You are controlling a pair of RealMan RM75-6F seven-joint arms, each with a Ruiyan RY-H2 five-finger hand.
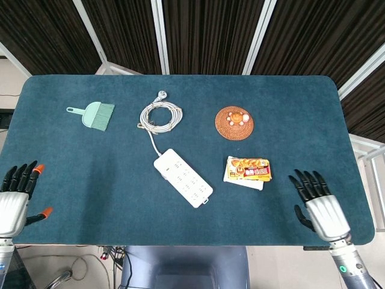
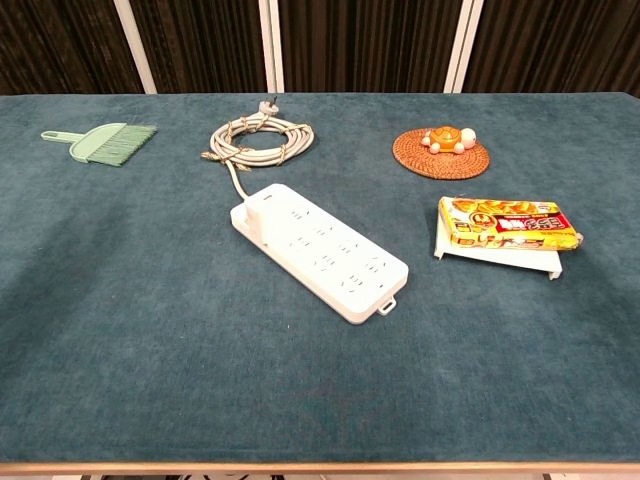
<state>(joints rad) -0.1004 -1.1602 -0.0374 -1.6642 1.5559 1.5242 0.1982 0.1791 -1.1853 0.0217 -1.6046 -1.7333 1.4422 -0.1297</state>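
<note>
My right hand (image 1: 320, 207) hovers over the table's near right corner, fingers spread, holding nothing; the yellow snack box (image 1: 248, 171) (image 2: 508, 228) is the closest thing to it, up and to the left. At the near left edge my left hand (image 1: 15, 198) is open with orange-tipped fingers apart, far from every object. A white power strip (image 1: 182, 177) (image 2: 320, 248) lies mid-table, its coiled cable (image 1: 160, 115) (image 2: 259, 140) behind it. Neither hand shows in the chest view.
A small green brush (image 1: 94, 114) (image 2: 103, 142) lies at the back left. A woven round coaster (image 1: 234, 123) (image 2: 445, 152) carrying a small toy sits at the back right. The teal table (image 1: 72, 168) has bare cloth along its front.
</note>
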